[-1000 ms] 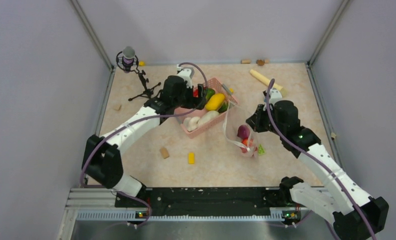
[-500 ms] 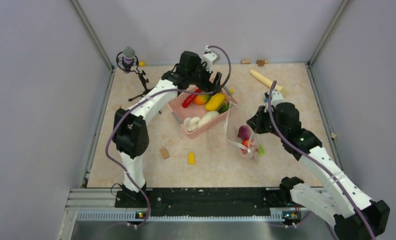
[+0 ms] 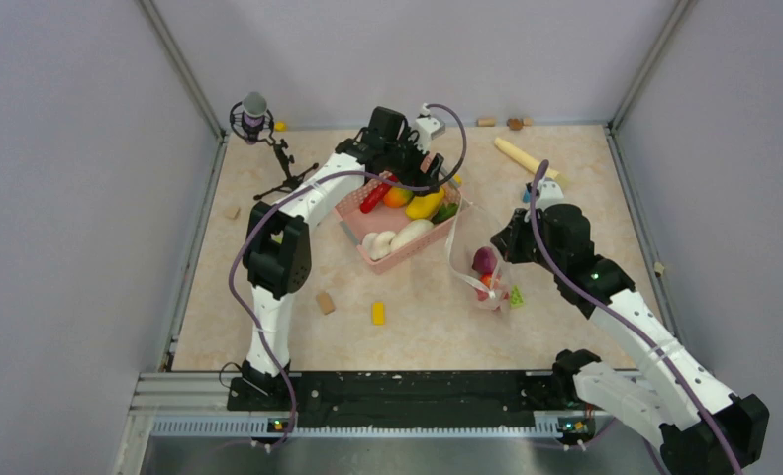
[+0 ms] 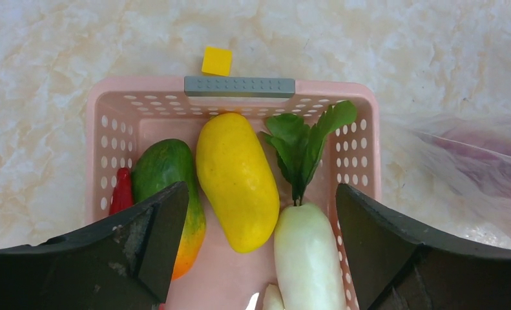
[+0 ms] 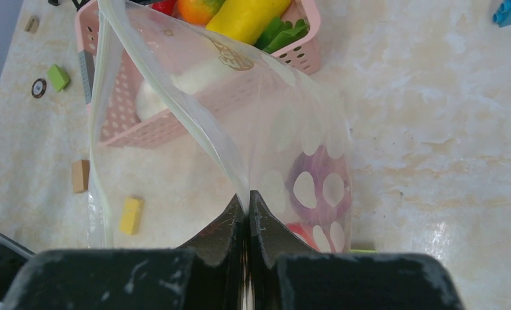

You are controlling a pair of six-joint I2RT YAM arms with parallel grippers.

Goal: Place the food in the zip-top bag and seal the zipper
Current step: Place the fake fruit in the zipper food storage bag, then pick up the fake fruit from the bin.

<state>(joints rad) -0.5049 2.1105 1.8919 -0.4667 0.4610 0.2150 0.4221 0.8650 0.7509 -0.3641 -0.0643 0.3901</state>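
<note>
Marbled beige tabletop (image 3: 446,336), clear dotted zip-top bag (image 5: 278,123), purple onion (image 5: 318,210) inside

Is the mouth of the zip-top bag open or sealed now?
Open: the right gripper pinches one lip of the zip-top bag, and the other lip stands well apart.

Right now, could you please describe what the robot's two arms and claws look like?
Both the left arm and right arm have white links with black joints, and a purple cable loops along each. The left claw and right claw have black, wedge-shaped fingers with pale scuffs.
</note>
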